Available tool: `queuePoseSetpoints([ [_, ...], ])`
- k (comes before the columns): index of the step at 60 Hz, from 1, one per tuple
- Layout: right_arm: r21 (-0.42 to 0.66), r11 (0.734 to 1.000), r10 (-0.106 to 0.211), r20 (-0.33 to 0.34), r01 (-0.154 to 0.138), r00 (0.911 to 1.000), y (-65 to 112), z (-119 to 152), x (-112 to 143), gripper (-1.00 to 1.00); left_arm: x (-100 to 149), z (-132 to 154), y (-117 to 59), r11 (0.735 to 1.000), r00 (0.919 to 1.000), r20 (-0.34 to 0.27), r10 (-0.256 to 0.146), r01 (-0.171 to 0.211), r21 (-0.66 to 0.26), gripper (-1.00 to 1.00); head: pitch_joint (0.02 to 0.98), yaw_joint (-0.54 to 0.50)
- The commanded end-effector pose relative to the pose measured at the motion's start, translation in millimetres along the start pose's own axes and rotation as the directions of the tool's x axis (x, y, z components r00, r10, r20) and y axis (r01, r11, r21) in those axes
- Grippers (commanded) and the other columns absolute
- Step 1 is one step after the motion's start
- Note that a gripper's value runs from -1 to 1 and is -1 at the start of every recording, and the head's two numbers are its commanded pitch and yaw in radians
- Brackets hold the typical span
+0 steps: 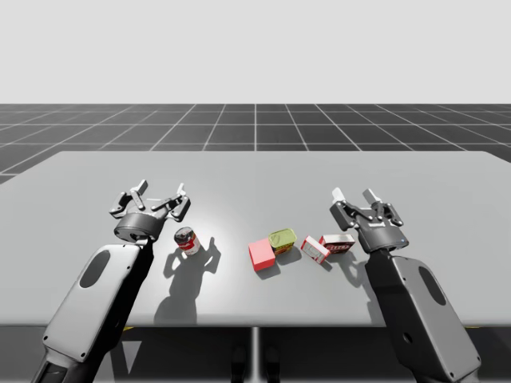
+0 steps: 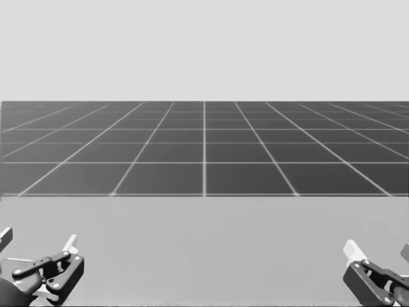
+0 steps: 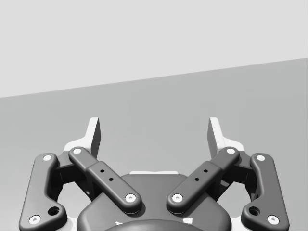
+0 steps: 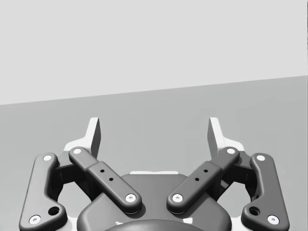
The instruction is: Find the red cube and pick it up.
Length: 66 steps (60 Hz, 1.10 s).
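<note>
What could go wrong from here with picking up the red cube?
1. The cube sits right beside the green tin; a finger coming down there may shove the tin or slip.
2. Red-and-white boxes lie between the cube and my open right gripper; a reach from there could hit them or grab one by mistake.
3. The red can stands by my open left gripper; a sweep toward the cube might tip it.
</note>
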Motion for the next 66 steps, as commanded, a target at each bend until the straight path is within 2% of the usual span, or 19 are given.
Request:
queuePoseSetpoints([
  [1, -0.004, 1.0, 0.009, -0.003, -0.009, 1.0, 0.1, -1, -1, -1.0, 0, 0, -0.6, 1.0, 1.0, 0.0, -0.004, 0.004, -0.002, -1.0, 0.419, 0.0],
  [22, -0.005, 1.0, 0.029, -0.015, -0.029, 0.9995, 0.6, -2, -5, -1.0, 1, 1, -2.2, 1.0, 1.0, 0.002, -0.009, 0.009, -0.009, -1.0, 0.71, 0.0],
  [37, -0.003, 0.999, 0.041, -0.018, -0.041, 0.999, 1.1, -2, -5, -1.0, 4, 3, -3.0, 1.0, 0.9999, 0.008, -0.01, 0.01, -0.016, -1.0, 0.848, -0.03],
  [52, -0.005, 0.999, 0.041, -0.013, -0.041, 0.9991, 1.2, -1, -3, -1.0, 9, 7, -6.2, 0.999, 0.9999, 0.015, 0.008, -0.007, -0.034, -1.0, 0.898, -0.04],
  [56, -0.005, 0.999, 0.04, -0.01, -0.04, 0.9992, 1.1, 0, -2, -1.0, 14, 11, -6.7, 0.998, 0.9994, 0.01, 0.034, -0.033, -0.055, -1.0, 0.899, -0.04],
  [61, -0.007, 0.999, 0.04, -0.008, -0.041, 0.9992, 0.9, 0, -2, -1.0, 19, 18, -6.8, 0.996, 0.9991, 0.008, 0.042, -0.041, -0.074, -1.0, 0.899, -0.04],
  [66, -0.009, 0.999, 0.04, -0.007, -0.04, 0.9992, 0.9, 0, -1, -1.0, 30, 33, -6.3, 0.992, 0.9978, -0.009, 0.065, -0.066, -0.106, -1.0, 0.904, -0.04],
])
